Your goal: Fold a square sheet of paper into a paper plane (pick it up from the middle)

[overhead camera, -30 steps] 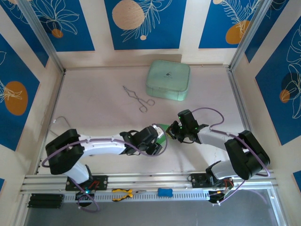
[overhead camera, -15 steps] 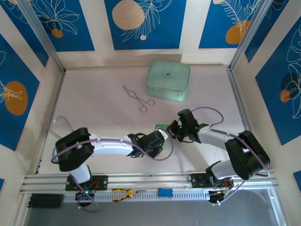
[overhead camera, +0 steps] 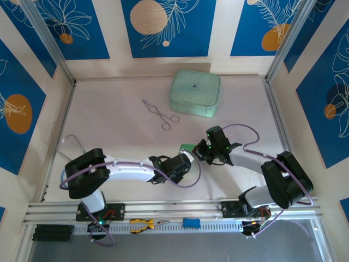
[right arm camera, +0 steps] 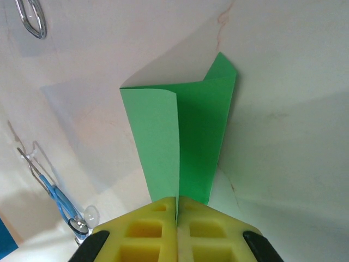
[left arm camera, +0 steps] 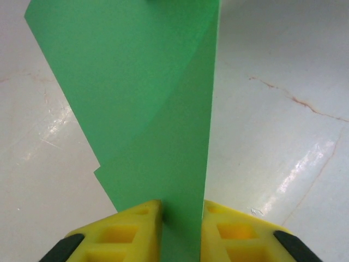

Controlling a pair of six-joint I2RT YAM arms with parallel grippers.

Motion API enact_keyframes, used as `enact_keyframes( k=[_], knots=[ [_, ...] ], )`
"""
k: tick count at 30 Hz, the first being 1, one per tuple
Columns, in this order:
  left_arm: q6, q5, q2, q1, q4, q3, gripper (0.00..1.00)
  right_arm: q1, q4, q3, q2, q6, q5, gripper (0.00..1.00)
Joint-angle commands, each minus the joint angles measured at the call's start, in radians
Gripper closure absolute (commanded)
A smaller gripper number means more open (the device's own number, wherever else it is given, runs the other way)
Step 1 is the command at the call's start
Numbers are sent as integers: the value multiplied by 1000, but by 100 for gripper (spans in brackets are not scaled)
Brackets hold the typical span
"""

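Though the square sheet of paper (right arm camera: 191,131), near side of the mint-green case (overhead camera: 195,93), has early folds, no plane yet: right gripper (right arm camera: 177,204) clamps it, left gripper (left arm camera: 181,210) straddles it, grip unclear.

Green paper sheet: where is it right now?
In the top view the square sheet of paper sits centre-front on the table, pinched by the right gripper, its other end inside the left gripper.

Your top camera looks down from above and behind the arms (overhead camera: 131,169) over the table (overhead camera: 109,125), your wrist cameras ride close behind their yellow fingers (left arm camera: 131,229), all three sharing the folded green paper (left arm camera: 152,109).
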Motion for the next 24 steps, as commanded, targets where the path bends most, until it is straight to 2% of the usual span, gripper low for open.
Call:
enact_keyframes(
  k=[1,6,13,19,24],
  knots=[
    [-7,-1,6,-12,-7,11,79,-6,-20,23,-14,-8,-18,92],
    [-14,-4,9,-12,-6,10,82,-8,-20,22,-14,-9,-18,92],
    [-38,-7,13,-12,-9,1,82,-9,-23,22,-14,-12,-18,92],
    [-57,-2,12,-13,3,-11,90,-9,-22,21,-16,-17,-20,91],
    [-80,4,13,-10,15,-17,96,-9,-53,29,-34,-41,-10,86]
  ],
)
